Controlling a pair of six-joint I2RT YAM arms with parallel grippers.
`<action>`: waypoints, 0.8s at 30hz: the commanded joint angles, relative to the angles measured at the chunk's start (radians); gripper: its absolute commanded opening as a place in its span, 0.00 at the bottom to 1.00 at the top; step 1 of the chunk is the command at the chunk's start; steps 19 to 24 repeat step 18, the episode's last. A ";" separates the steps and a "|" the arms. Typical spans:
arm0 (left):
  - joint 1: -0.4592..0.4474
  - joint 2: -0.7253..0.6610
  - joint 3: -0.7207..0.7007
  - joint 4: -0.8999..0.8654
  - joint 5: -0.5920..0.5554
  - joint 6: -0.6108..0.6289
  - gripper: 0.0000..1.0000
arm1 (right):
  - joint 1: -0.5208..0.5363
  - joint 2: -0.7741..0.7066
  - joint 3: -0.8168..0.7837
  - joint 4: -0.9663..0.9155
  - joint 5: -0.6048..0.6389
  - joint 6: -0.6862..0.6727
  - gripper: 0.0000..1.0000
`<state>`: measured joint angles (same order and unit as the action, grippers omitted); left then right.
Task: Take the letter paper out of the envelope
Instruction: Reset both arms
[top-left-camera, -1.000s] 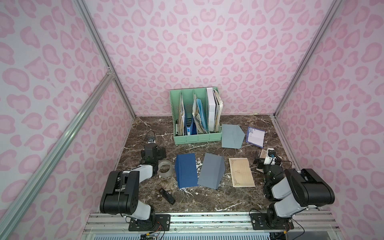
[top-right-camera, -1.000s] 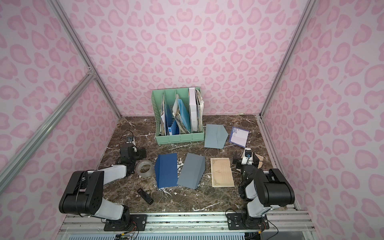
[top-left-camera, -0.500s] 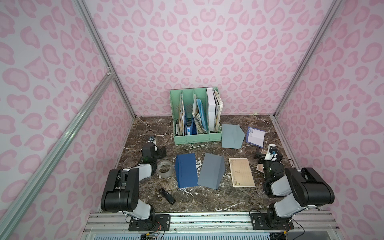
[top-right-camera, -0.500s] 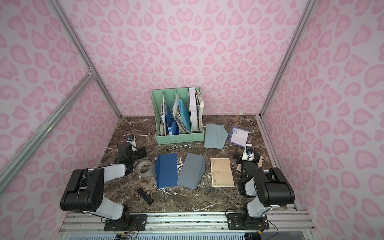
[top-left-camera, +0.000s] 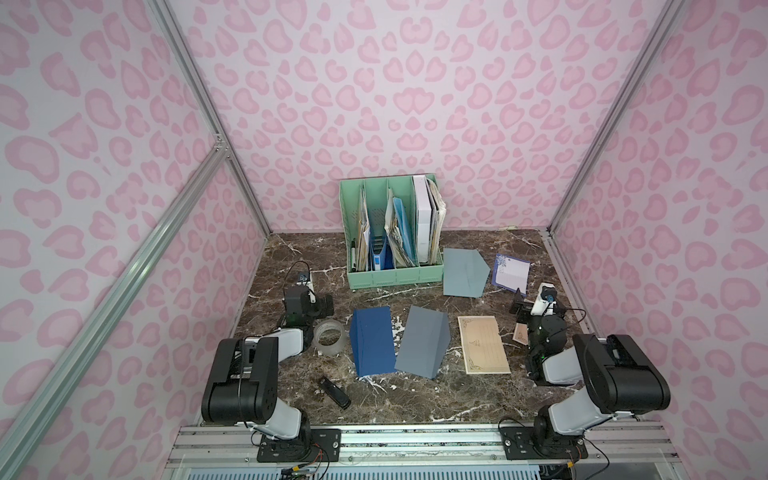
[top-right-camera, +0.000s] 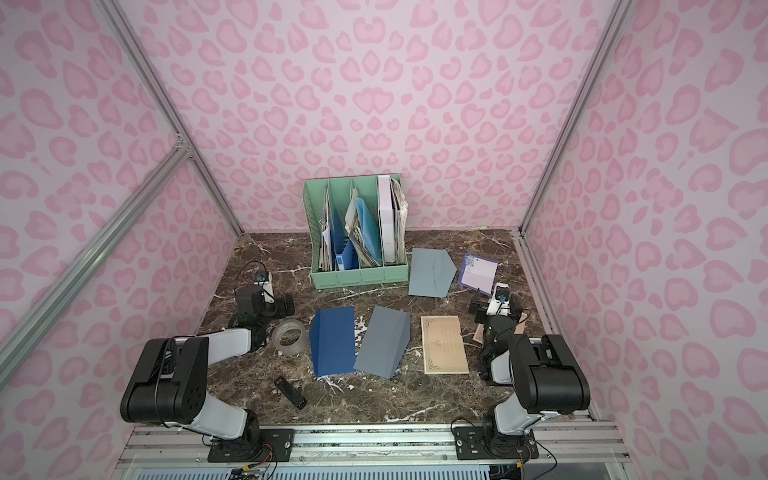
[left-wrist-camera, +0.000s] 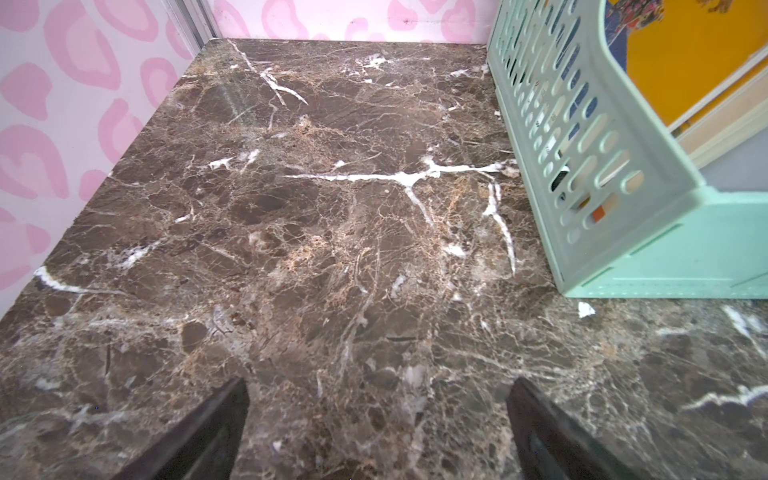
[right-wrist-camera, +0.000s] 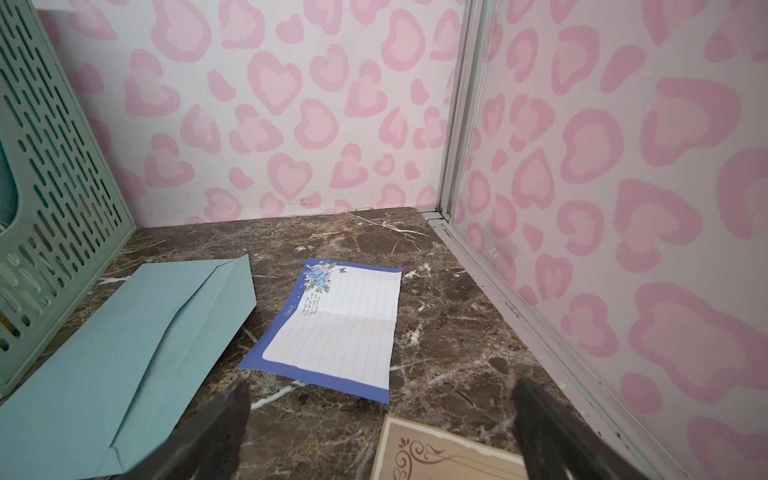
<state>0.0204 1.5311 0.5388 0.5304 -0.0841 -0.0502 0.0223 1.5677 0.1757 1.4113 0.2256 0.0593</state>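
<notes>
While the left gripper (left-wrist-camera: 378, 399) sits front-left of the green organizer (top-left-camera: 395, 276), fingers (left-wrist-camera: 216, 419) spread and empty, a tape roll (top-left-camera: 329, 338), dark blue envelope (top-left-camera: 372, 340) and grey envelope (top-left-camera: 424, 340) lie in front of the organizer. Right of the organizer, the open envelope (top-left-camera: 463, 272) lies flat, with the letter paper (top-left-camera: 510, 272) just beside it, fully out. The right gripper (right-wrist-camera: 380, 399) is front-right of the organizer, fingers (right-wrist-camera: 220, 419) spread, holding nothing.

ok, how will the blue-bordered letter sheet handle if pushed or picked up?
Probably floppy and very light: the sheet looks like one thin page. It lies flat on the glossy marble, so a push would likely slide it, and pinching an edge looks hard.
</notes>
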 joint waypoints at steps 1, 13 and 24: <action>0.000 -0.007 0.000 0.006 0.007 -0.001 1.00 | 0.002 -0.002 0.000 0.003 0.012 0.009 0.99; -0.002 -0.001 0.002 0.011 0.009 -0.002 0.99 | 0.000 0.002 -0.002 0.012 0.011 0.009 0.98; 0.002 -0.001 0.005 0.006 0.013 -0.002 0.99 | 0.001 0.000 -0.002 0.014 0.010 0.005 0.98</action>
